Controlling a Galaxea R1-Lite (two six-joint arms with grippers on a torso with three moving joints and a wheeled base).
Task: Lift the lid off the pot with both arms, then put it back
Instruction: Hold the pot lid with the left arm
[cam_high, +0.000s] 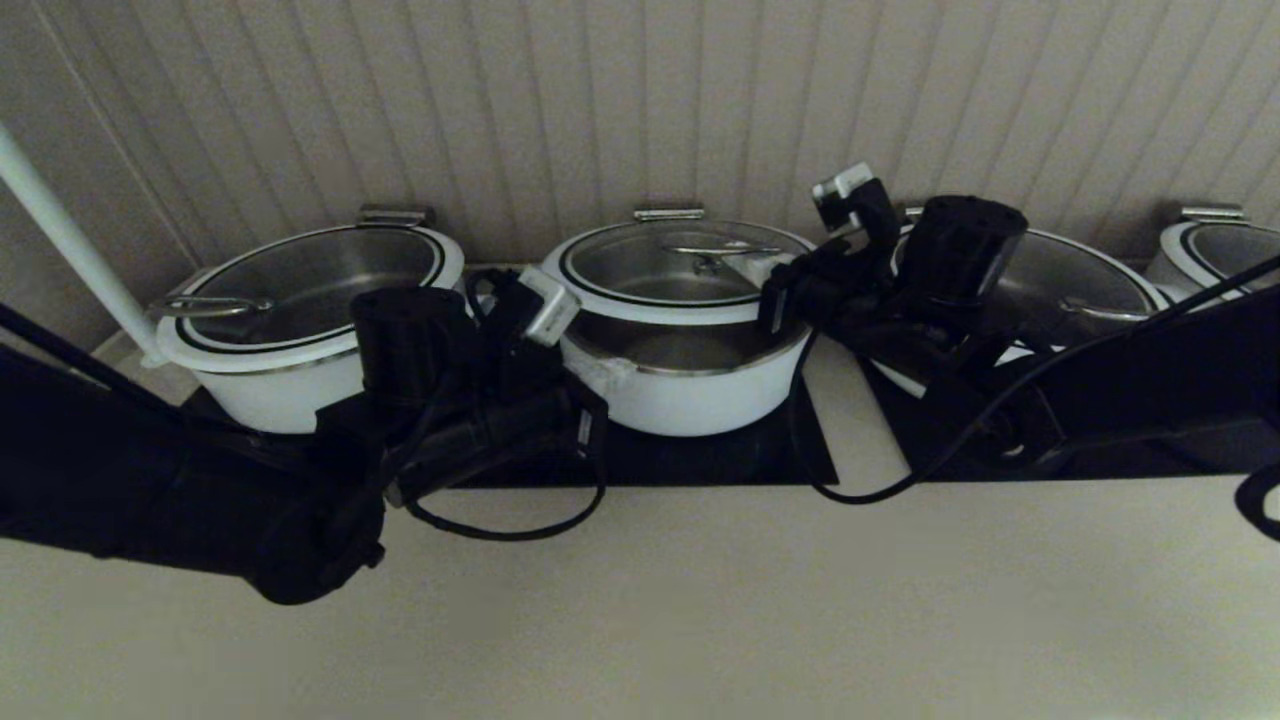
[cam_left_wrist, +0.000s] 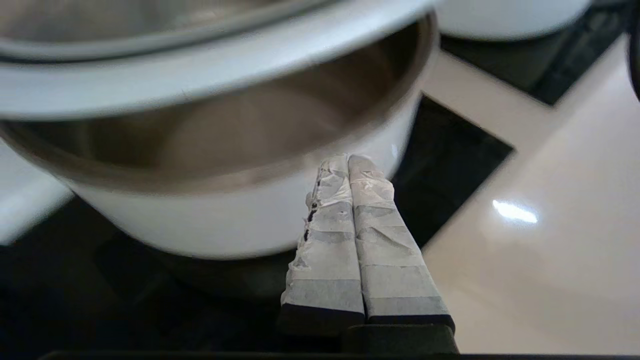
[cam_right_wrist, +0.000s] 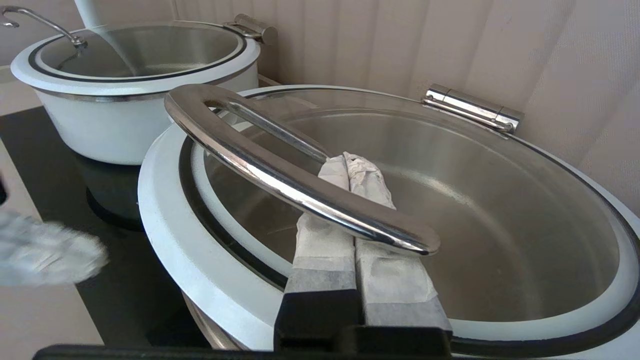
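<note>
Currently the lid sits tilted, front edge raised off the pot. Right gripper, fingers pressed together, is hooked under the lid's steel handle. Left gripper, also closed on nothing, sits by the pot's rim, seemingly under the lid edge. Glass: heavy, rigid, slippery, breakable. Best support: handle plus rim.

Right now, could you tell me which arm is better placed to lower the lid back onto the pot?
Right. The right gripper has its shut fingers hooked under the handle of the lid. The left gripper is shut beside the pot, below the raised rim.
</note>
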